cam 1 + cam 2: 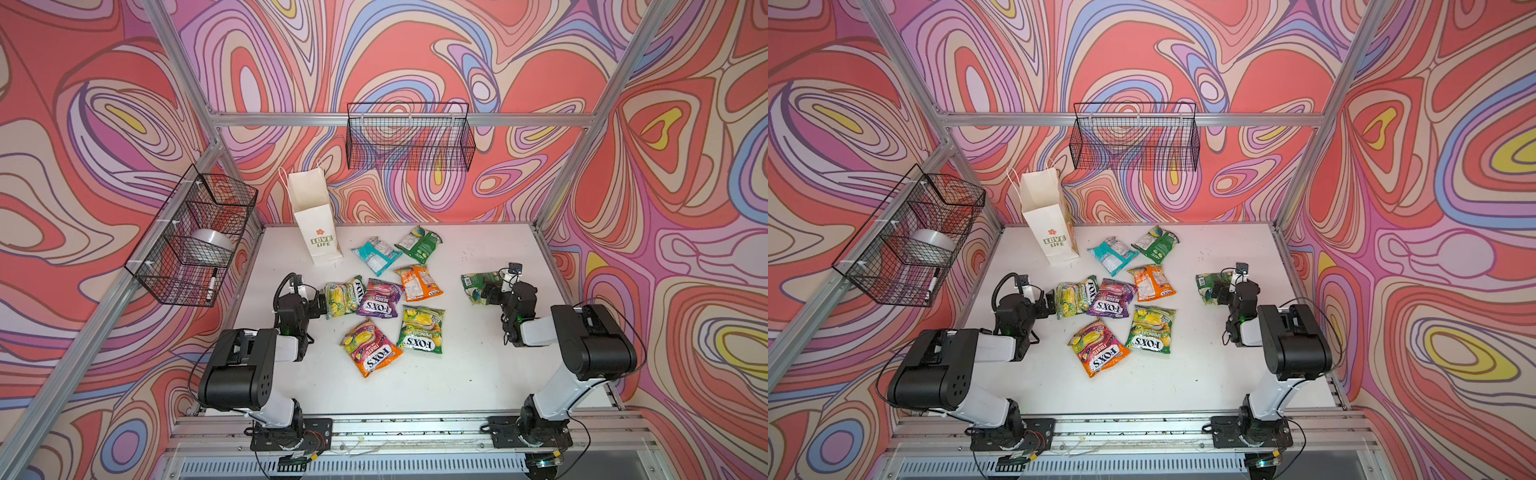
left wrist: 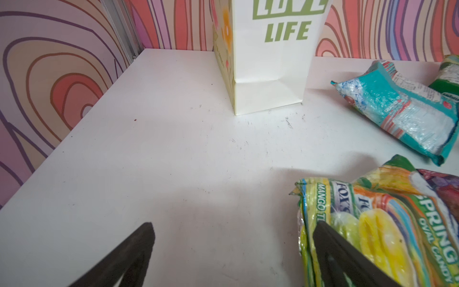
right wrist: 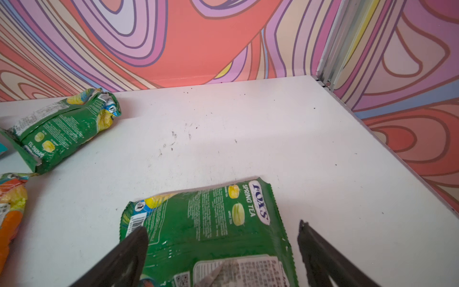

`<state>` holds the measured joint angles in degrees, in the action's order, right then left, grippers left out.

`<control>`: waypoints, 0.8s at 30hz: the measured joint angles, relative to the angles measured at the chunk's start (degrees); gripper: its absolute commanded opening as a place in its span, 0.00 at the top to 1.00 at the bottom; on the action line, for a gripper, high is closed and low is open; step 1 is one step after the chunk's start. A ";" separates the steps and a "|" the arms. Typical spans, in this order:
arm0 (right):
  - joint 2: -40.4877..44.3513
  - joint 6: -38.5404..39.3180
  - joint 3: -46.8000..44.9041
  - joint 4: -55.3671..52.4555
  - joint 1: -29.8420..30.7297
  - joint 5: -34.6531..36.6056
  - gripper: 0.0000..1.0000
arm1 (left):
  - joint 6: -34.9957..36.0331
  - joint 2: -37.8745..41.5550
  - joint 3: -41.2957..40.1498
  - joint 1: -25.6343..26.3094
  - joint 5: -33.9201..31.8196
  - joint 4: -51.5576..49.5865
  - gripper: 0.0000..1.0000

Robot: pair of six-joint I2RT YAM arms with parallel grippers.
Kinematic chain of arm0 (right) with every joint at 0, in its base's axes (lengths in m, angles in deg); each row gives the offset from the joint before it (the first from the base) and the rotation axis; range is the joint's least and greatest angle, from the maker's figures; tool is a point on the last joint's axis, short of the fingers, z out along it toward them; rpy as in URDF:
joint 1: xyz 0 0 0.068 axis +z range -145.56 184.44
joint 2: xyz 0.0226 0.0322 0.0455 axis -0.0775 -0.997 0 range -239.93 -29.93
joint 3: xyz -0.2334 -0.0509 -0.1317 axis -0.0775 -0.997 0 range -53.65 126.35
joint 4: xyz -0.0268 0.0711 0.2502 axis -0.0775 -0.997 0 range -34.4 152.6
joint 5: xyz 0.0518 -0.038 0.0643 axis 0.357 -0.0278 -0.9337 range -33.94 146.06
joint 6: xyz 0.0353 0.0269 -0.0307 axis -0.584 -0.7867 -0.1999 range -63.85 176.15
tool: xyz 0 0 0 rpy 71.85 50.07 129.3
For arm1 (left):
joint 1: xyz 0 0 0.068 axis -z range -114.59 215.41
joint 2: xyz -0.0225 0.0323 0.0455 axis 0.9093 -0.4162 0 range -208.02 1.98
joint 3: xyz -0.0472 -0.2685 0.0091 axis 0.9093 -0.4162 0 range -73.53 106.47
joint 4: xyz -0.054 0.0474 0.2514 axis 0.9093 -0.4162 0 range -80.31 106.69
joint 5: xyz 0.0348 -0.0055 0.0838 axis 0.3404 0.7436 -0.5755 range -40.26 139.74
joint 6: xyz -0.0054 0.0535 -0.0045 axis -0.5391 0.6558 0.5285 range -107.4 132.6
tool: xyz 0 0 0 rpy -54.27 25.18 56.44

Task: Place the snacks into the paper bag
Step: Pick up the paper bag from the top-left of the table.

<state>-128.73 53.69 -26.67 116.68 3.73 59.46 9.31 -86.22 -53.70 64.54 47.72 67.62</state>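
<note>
bag (image 1: 316,226): upright, mouth up, far left on the table (image 1: 478,374). We can't see its floor.
snacks: we count eight, all flat on the table and none in the bag. Most sit mid-table, right of the bag and nearer.
right gripper (image 3: 221,227): jaws wide, empty, low over the right side of the table.
left gripper (image 2: 234,225): jaws wide, empty, low at the left edge of the cluster.
key relation: the green packet (image 3: 198,218) lies directly under the right gripper. One finger is over its left edge, the other just past its right edge, so the jaws straddle it.
long axis: it seems to run across the way the gripper points, so the jaws span the long side.
left side: the yellow-green packet (image 2: 372,223) is just right of the left gripper. Only the right finger overlaps its edge. Its long axis runs left-right in both top views.
nearer arm: the right for the green packet, the left for the bag. The bag stands far of the left gripper, slightly right.
right-to-bag: well apart, across the table to the far left.
next (our read): the right gripper drops and closes, then carries the packet over the cluster.
risk: the film is glossy and crinkly, so we expect slip on a shallow pinch.
</note>
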 measured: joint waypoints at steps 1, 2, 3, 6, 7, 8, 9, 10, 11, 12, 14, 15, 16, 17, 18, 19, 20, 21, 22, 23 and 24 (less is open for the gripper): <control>0.17 -0.22 0.00 0.00 0.00 0.57 0.02 | -0.02 1.03 0.52 0.00 -0.07 -2.45 0.00; 0.87 -0.39 0.00 -0.92 0.00 1.38 0.02 | 0.00 2.60 1.16 0.02 -0.26 -5.22 0.00; 3.21 -0.83 0.02 -4.44 0.04 2.54 0.02 | -0.31 5.97 2.14 0.15 -1.14 -9.66 0.00; 13.46 -4.61 1.79 -15.39 0.04 6.95 0.02 | -3.98 17.86 5.14 1.31 -4.90 -19.12 0.00; 17.29 -6.84 3.80 -19.71 0.04 8.94 0.02 | -5.95 21.62 7.21 1.97 -5.99 -23.71 0.00; 19.82 -8.63 5.75 -22.62 0.04 10.19 0.02 | -7.93 24.61 9.88 2.75 -6.88 -28.59 0.00; 22.38 -10.43 8.31 -25.90 0.02 11.19 0.02 | -10.10 27.26 13.70 3.82 -7.93 -34.36 0.00; 24.30 -12.02 10.23 -27.91 0.00 11.87 0.01 | -12.31 29.07 18.03 4.83 -8.92 -39.89 0.00; 25.66 -13.94 11.56 -29.42 0.00 12.48 0.02 | -14.45 29.90 22.18 5.62 -9.70 -44.57 0.00; 26.95 -17.44 13.16 -32.26 0.00 13.81 0.02 | -16.52 30.05 26.47 6.19 -10.47 -49.03 0.00; 27.71 -23.37 15.78 -37.94 -0.13 15.23 0.02 | -21.07 27.23 38.40 6.49 -12.26 -60.81 0.00; 27.63 -25.86 16.83 -40.52 -0.39 15.02 0.02 | -22.80 23.93 45.42 6.49 -13.09 -66.49 0.00; 27.47 -27.91 17.40 -42.66 -0.50 14.51 0.02 | -24.24 20.17 52.68 6.49 -13.77 -71.78 0.00; 27.43 -29.42 17.53 -44.15 -0.66 13.94 0.02 | -25.16 16.48 59.17 6.49 -14.38 -75.78 0.00; 27.43 -30.88 17.53 -45.59 -0.74 13.29 0.02 | -25.94 11.91 66.01 6.49 -14.78 -79.56 0.00; 27.43 -32.13 17.53 -46.88 -0.76 12.28 0.02 | -26.40 7.08 72.46 6.49 -15.04 -83.08 0.00; 27.45 -32.98 17.53 -47.71 -0.76 11.52 0.02 | -26.58 3.19 77.37 6.45 -15.15 -85.42 0.00; 27.52 -33.90 17.77 -49.09 -0.76 10.67 0.02 | -27.02 -1.55 82.95 6.23 -14.99 -88.50 0.00; 27.61 -34.58 18.25 -50.77 -0.74 9.73 0.02 | -27.43 -6.40 88.72 5.92 -14.71 -91.86 0.00; 27.71 -34.88 18.67 -51.95 -0.74 8.87 0.02 | -27.80 -10.34 93.68 5.57 -14.32 -94.62 0.00; 28.00 -35.17 19.34 -53.57 -0.74 7.89 0.02 | -28.30 -15.37 100.19 4.94 -13.88 -98.07 0.00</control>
<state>-100.74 18.52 -7.33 63.11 2.99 67.35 -18.99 -101.59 46.50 69.48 33.84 -30.45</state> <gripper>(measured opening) 0.985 0.998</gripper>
